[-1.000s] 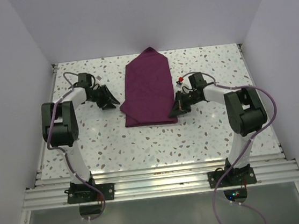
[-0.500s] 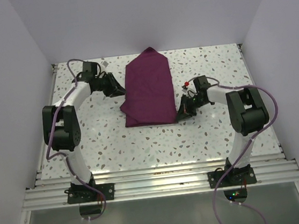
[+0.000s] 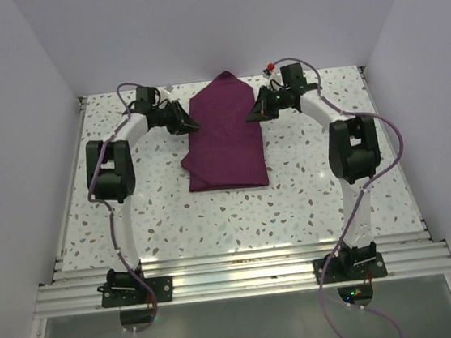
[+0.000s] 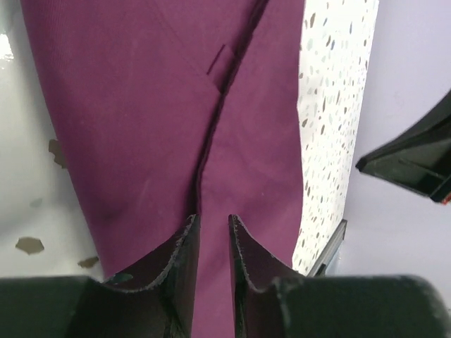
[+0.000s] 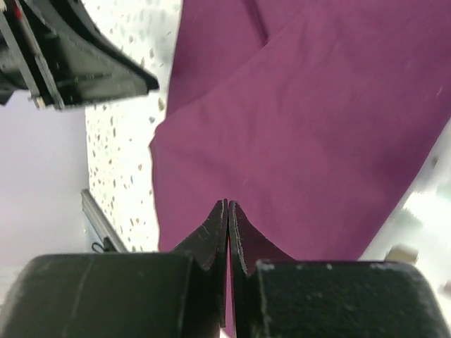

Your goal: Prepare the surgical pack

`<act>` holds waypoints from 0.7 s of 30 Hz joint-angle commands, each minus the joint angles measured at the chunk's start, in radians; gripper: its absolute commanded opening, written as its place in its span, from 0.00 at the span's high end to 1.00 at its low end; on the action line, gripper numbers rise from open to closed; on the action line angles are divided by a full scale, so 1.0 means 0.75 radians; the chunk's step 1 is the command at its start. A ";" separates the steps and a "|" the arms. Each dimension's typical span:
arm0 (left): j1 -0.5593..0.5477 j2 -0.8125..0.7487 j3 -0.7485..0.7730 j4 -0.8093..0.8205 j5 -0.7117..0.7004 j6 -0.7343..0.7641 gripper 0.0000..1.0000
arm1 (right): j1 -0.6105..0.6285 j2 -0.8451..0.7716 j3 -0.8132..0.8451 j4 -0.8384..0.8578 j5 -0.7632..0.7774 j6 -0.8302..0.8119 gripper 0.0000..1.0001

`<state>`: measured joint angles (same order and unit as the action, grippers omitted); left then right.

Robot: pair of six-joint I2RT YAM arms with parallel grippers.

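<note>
Both hands hover over the side edges of the surgical pack
The folded pack lies mid-surface; left hand at its left edge, fingers slightly apart; right hand at its right edge, fingers pressed together.

Surgical pack deep maroon; table white, grey-brown speckled.

Speckled tbl w/ surgical pack atop
</note>
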<state>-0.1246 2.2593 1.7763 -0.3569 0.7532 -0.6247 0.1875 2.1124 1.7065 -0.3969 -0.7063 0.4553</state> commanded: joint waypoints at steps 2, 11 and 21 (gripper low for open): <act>0.007 0.117 0.098 0.069 0.131 -0.034 0.75 | -0.013 0.247 0.195 -0.039 -0.060 0.043 1.00; 0.033 0.276 0.106 0.040 0.080 -0.030 0.77 | -0.072 0.486 0.222 0.042 -0.052 0.098 1.00; 0.033 0.127 0.109 0.115 0.102 -0.022 0.71 | -0.064 0.366 0.226 0.149 -0.130 0.188 1.00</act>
<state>-0.0978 2.4420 1.8412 -0.3298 0.8299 -0.6510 0.1410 2.4664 1.8748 -0.3553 -0.8059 0.5541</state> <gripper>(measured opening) 0.286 0.007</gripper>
